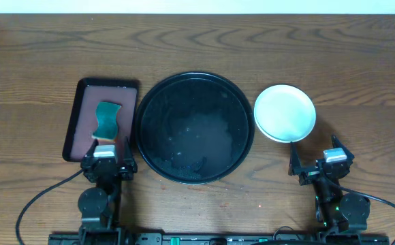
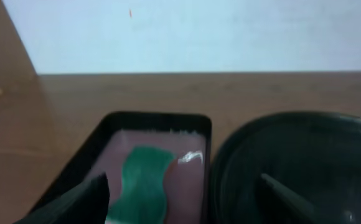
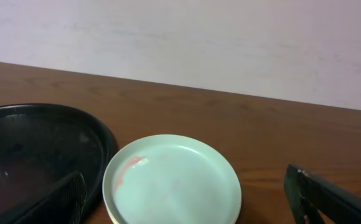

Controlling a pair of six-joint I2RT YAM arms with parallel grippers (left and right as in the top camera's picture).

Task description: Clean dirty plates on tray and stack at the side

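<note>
Resting right of bare tray (image 1: 184, 109), just beside rim: a single plate, aqua, faint red smear showing; seemingly still to be cleaned. Gripped nothing: left gripper (image 1: 109, 144), right gripper (image 1: 313, 144) parked at near edge, jaws wide apart.

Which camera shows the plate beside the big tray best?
The right wrist view: the plate is close, and a faint red smear shows on its left side. Overhead shows the plate whole but washed out white. The left wrist view does not show it.
</note>
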